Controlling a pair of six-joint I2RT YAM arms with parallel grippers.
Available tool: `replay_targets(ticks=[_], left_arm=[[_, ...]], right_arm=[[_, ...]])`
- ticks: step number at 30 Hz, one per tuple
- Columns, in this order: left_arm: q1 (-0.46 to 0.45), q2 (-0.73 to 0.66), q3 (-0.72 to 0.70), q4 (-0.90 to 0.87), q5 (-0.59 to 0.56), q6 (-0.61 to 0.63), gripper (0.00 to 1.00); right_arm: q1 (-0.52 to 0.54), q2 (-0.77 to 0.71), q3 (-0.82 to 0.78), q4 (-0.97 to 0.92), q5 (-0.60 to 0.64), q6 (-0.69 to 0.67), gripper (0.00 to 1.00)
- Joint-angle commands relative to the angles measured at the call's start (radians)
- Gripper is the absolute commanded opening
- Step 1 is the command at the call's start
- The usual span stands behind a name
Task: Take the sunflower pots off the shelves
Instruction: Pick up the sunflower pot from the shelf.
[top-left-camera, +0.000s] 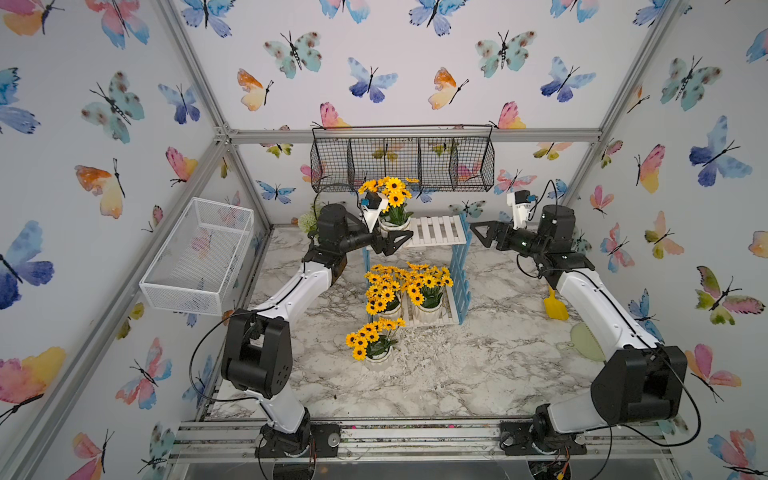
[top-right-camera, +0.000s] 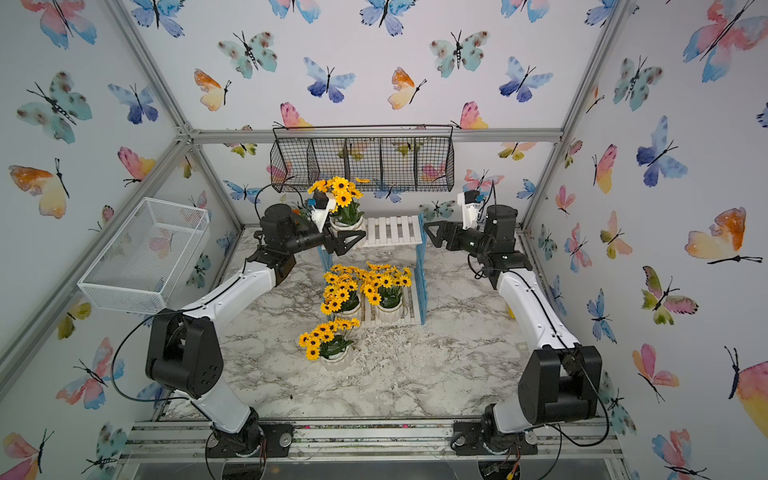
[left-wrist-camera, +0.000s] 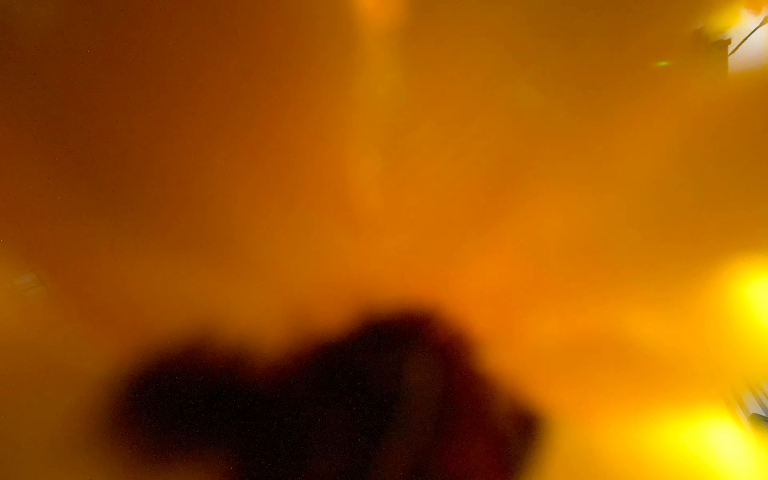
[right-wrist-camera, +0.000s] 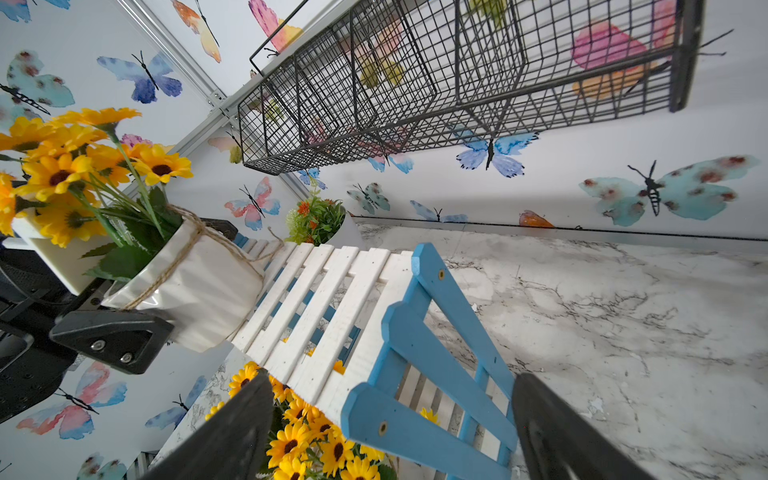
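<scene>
The shelves (top-left-camera: 436, 230) (right-wrist-camera: 332, 291) stand at the back middle of the marble table. One sunflower pot (top-left-camera: 394, 225) (right-wrist-camera: 199, 291) is at the left end of the top board, and my left gripper (top-left-camera: 392, 233) (right-wrist-camera: 183, 282) is shut on it, one finger on each side. Its petals smother the left wrist view in yellow blur. Two more sunflower pots (top-left-camera: 381, 293) (top-left-camera: 428, 289) sit on the lower board. Another (top-left-camera: 376, 345) stands on the table in front. My right gripper (top-left-camera: 478, 236) (right-wrist-camera: 390, 432) hangs open and empty at the rack's right blue frame.
A black wire basket (top-left-camera: 403, 164) hangs on the back wall just above the rack. A white mesh basket (top-left-camera: 199, 257) hangs on the left wall. A pot of mixed flowers (right-wrist-camera: 318, 220) stands to the left of the rack. A yellow scoop (top-left-camera: 556, 307) lies at the right.
</scene>
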Motion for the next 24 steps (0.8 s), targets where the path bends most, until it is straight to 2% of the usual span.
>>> replay_targets(ticks=[1, 24], left_arm=[[-0.001, -0.012, -0.003, 0.06, -0.015, -0.032, 0.0], [0.002, -0.079, 0.015, 0.051, -0.003, -0.017, 0.0]], right_arm=[[-0.004, -0.002, -0.011, 0.0, -0.016, -0.018, 0.92], [-0.005, -0.02, -0.019, 0.001, -0.014, -0.016, 0.92]])
